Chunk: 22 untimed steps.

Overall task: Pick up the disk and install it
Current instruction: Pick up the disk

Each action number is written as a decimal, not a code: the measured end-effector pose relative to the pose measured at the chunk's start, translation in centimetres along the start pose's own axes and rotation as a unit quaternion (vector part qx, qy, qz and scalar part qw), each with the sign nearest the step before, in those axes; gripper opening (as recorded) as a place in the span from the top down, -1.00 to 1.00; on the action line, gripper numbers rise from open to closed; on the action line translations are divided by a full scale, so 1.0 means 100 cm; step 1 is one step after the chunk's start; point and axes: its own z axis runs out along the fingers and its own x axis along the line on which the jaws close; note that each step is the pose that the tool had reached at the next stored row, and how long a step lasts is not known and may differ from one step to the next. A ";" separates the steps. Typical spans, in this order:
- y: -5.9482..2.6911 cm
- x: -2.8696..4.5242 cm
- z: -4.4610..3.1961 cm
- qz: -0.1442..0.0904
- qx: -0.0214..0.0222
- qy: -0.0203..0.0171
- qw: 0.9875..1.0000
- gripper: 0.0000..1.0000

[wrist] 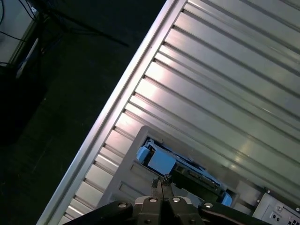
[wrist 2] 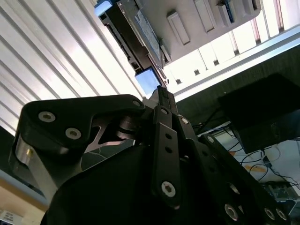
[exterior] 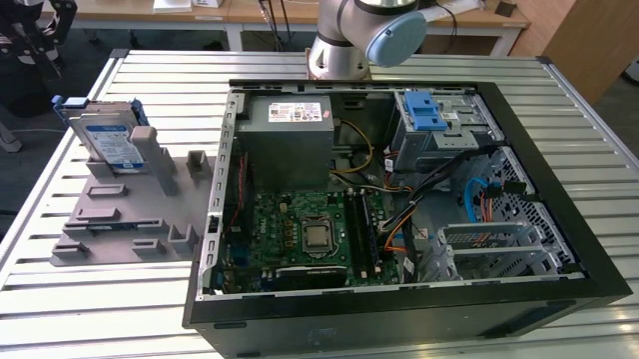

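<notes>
Top edge of the disk (exterior: 105,138) is sitting wide open from above, but a grey post (exterior: 146,149) on the fixture (exterior: 110,232) is standing right against its labelled face. Inside the open case (exterior: 399,314), though, black cables (exterior: 454,166) are crossing just in front of the drive cage (exterior: 468,129).

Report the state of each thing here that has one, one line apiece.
disk: standing upright in the grey holder, not picked up.
hand: shut, holding nothing, apart from the disk.
computer case: lying on its side, side panel off, inside exposed.
</notes>
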 end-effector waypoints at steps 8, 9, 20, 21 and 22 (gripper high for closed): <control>0.0000 0.0000 0.0000 -0.037 0.001 0.002 0.999 0.79; 0.0000 0.0000 0.0000 -0.042 0.001 0.002 0.999 0.79; 0.0002 0.0004 0.0000 -0.088 0.002 0.005 0.996 0.79; 0.0003 0.0005 0.0000 -0.091 0.002 0.005 0.996 0.79; 0.0003 0.0005 0.0000 -0.094 0.002 0.005 0.996 0.79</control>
